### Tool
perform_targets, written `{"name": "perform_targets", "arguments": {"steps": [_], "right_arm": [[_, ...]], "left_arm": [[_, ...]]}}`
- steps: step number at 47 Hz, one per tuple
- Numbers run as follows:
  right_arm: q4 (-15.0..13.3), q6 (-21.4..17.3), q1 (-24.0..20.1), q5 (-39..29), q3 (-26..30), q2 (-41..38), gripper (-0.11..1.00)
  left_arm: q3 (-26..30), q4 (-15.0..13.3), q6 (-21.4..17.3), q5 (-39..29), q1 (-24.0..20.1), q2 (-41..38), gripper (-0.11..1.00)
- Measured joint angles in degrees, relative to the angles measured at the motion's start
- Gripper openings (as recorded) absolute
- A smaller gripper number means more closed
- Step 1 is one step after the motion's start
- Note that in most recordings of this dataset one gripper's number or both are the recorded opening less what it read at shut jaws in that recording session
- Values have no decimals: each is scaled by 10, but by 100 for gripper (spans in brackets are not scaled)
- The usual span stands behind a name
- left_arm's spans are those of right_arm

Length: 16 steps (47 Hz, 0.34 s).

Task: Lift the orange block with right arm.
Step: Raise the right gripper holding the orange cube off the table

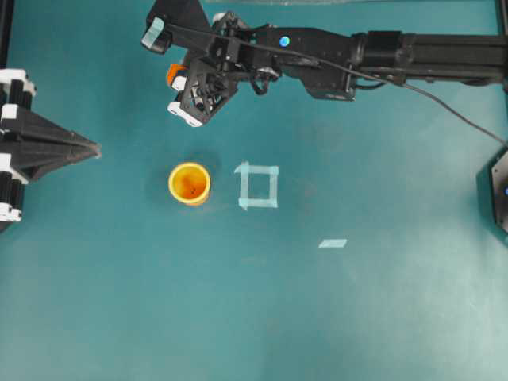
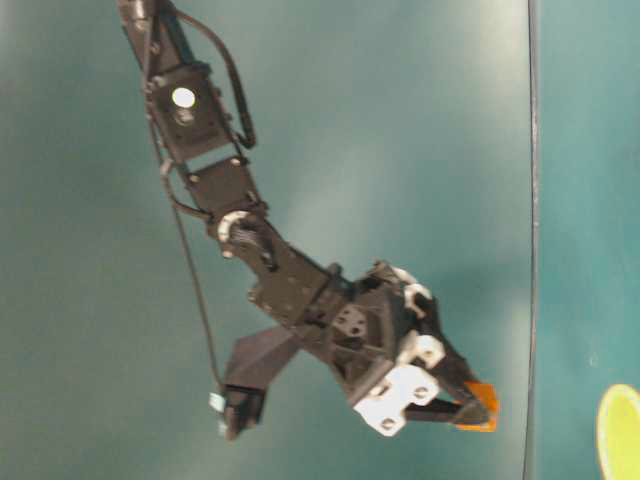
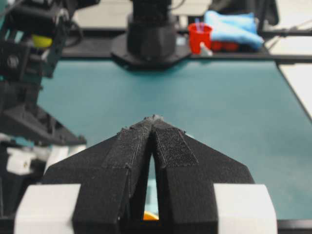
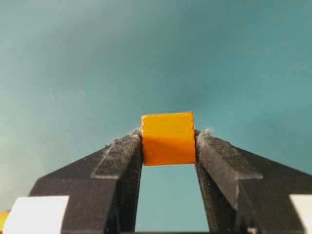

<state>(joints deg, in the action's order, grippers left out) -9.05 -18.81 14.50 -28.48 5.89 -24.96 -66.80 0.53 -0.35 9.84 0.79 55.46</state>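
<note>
The right arm (image 1: 381, 51) stretches across the table; its pincer (image 4: 168, 141) grips the orange block (image 4: 168, 138), seemingly aloft.

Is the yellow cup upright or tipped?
Upright. In the overhead view the yellow cup shows its round open mouth and inner bottom facing straight up, standing on the table left of the tape square.

— How many arms do you count?
— Two: the right arm (image 1: 333, 51) along the top, the left gripper (image 1: 48, 147) at the left edge.
— And on the table?
— One orange block (image 4: 168, 139), one yellow cup (image 1: 189, 183), one tape square (image 1: 258, 186), one loose tape strip (image 1: 332, 243).
</note>
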Motion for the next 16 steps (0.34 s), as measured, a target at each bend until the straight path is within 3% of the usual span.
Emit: {"name": "perform_targets", "arguments": {"steps": [16], "right_arm": [[0, 0, 0, -20, 0, 37, 41]], "left_arm": [[0, -1, 0, -3, 0, 0, 0]]}}
